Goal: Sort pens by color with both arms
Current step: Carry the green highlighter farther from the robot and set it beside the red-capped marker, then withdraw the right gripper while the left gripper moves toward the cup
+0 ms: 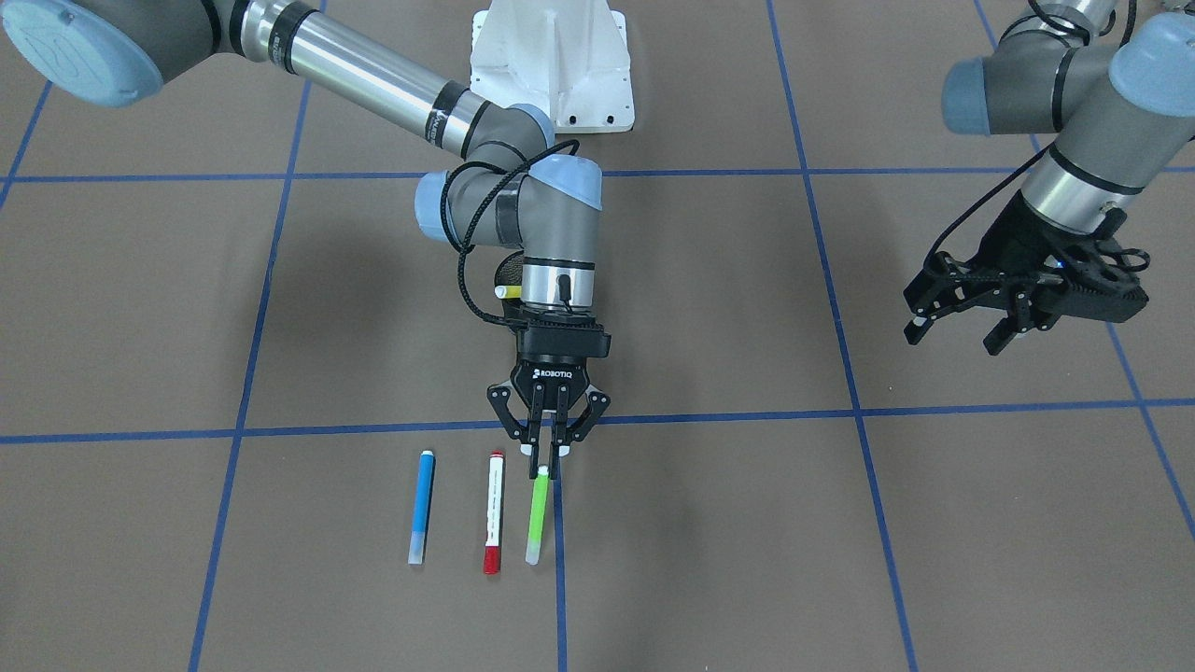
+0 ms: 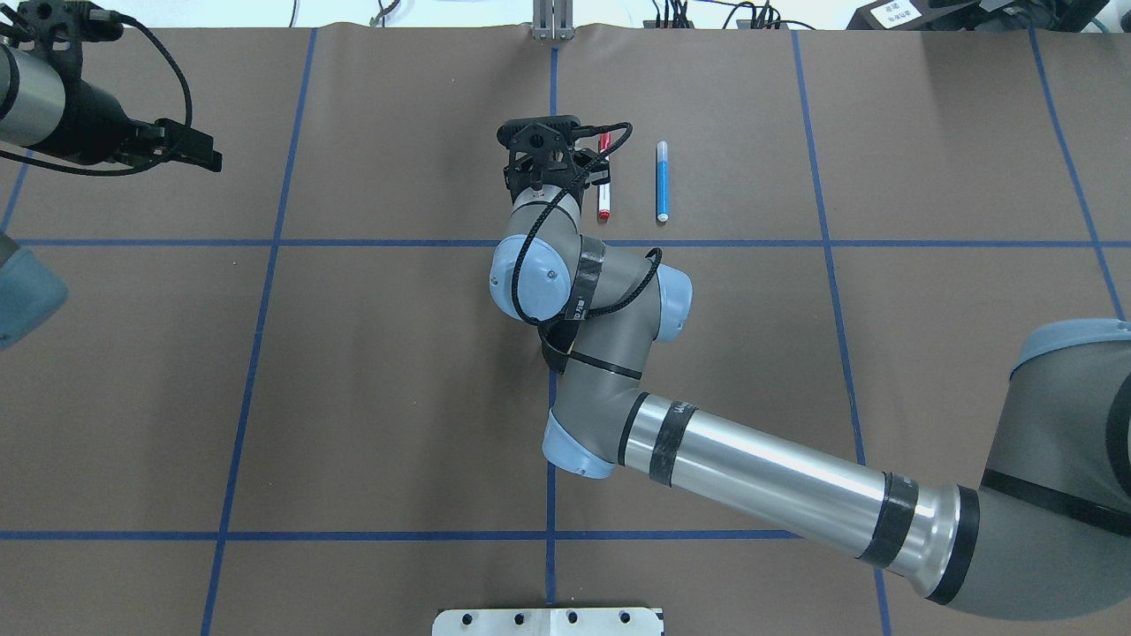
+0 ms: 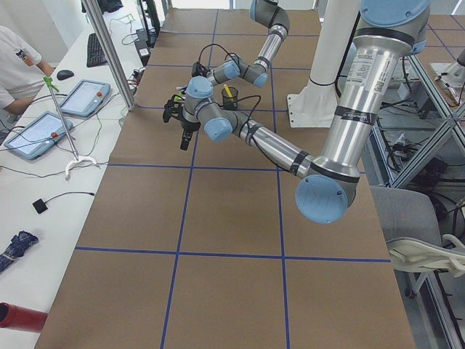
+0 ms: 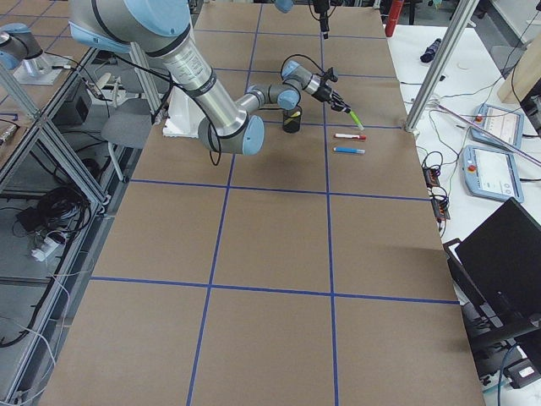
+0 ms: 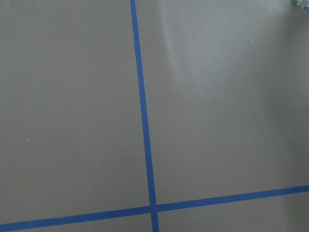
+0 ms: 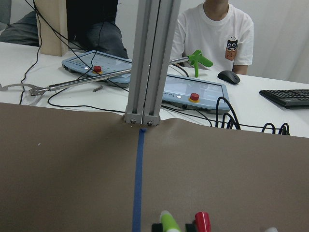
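My right gripper is shut on the near end of the light green pen, which slants down to the table. In the right wrist view the green pen sits between the black fingertips. The red-capped white pen and the blue pen lie parallel beside it on the table; both also show in the overhead view, the red-capped pen and the blue pen. The yellow pen pokes out of a cup behind the right wrist. My left gripper is open and empty, held above the table far to the side.
The black mesh cup stands behind the right wrist, mostly hidden in the front view. Blue tape lines cross the brown table. The white pedestal base is at the robot's side. A metal post stands at the far table edge, with operators behind it.
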